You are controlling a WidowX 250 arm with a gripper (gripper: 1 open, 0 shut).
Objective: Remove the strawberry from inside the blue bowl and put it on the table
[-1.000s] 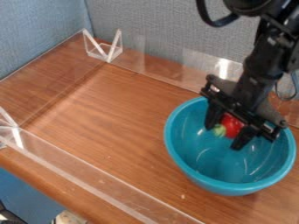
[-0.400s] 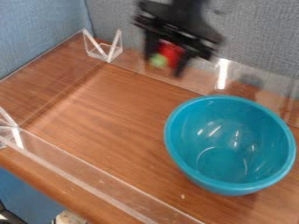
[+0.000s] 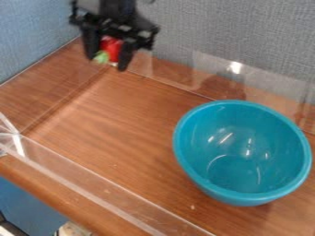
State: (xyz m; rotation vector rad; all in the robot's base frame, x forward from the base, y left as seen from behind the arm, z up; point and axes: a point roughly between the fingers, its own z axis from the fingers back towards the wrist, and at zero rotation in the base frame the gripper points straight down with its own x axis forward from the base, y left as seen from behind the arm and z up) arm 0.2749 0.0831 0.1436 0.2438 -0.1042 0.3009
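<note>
The strawberry [image 3: 110, 50], small and red with a green leafy end, hangs between the black fingers of my gripper [image 3: 113, 48] at the far left, well above the table [image 3: 110, 129]. The gripper is shut on it. The blue bowl [image 3: 242, 152], glossy teal and deep, sits at the right front of the table with nothing inside it. The gripper is far from the bowl, up and to its left, in front of the back acrylic wall.
Low clear acrylic walls [image 3: 204, 72] edge the reddish-brown tabletop, with a front wall [image 3: 74, 175] near the camera. A blue-grey fabric panel stands behind on the left. Bare wood lies left of the bowl.
My gripper lifted the strawberry out of the bowl and carried it up and far left across the table. The bowl stayed in place and is now empty.
</note>
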